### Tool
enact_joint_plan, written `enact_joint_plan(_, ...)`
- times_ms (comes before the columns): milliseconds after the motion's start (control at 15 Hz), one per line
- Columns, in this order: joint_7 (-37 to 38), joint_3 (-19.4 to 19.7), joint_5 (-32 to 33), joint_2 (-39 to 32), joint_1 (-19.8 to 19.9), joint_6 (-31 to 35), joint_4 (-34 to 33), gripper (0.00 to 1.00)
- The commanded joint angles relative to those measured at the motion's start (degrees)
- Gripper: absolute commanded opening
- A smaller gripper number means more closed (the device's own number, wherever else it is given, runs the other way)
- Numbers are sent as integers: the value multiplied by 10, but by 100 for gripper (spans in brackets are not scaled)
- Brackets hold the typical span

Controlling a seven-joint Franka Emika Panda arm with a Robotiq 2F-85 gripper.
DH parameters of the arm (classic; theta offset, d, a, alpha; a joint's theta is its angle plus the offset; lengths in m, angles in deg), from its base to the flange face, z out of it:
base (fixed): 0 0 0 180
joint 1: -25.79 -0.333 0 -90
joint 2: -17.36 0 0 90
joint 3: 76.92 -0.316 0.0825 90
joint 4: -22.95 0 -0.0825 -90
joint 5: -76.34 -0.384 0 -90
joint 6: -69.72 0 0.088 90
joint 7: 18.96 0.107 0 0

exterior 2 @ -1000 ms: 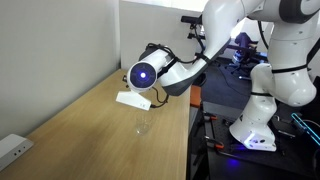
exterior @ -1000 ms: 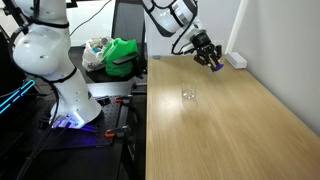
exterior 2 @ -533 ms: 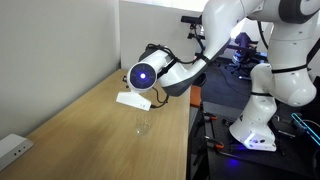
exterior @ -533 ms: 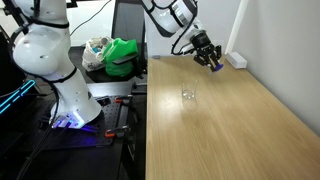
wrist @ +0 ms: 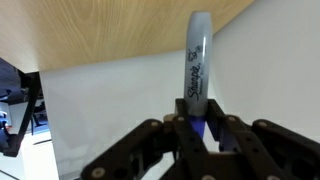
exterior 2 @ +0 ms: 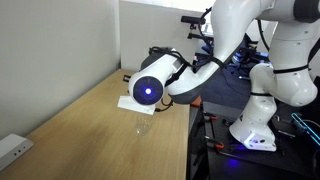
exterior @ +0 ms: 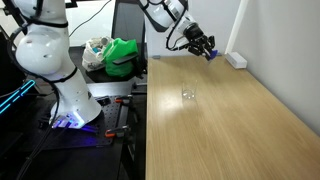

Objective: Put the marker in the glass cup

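Observation:
My gripper is raised above the far end of the wooden table and is shut on the marker. In the wrist view the marker stands up between the fingers, pale grey at the top and blue-purple at the jaws. In an exterior view the marker is a small dark bit at the fingertips. The glass cup is small, clear and upright on the table, well nearer the camera than the gripper. It also shows in the other exterior view, just below the arm's round joint.
A white power strip lies at the table's far edge by the wall and shows again in an exterior view. Green bags sit beside the table.
The gripper with the marker has lifted and moved further toward the table's far end, away from the cup. The arm's joint looms larger in an exterior view.

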Motion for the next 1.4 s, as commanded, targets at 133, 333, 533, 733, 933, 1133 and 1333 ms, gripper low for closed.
enact_joint_plan(133,23,-30,2,14,-18,-82,14,6)
enact_joint_plan(333,22,-39,-5,12,-20,-108,17,6)
enact_joint_plan(533,19,-44,-11,9,-18,-112,23,6)
enact_joint_plan(733,23,-46,-15,5,-17,-105,34,6)
enact_joint_plan(933,24,-46,-16,1,-14,-95,46,6)
enact_joint_plan(1133,22,-46,-17,-8,-13,-87,54,6)
enact_joint_plan(1333,22,-46,-13,-21,-12,-80,54,6)
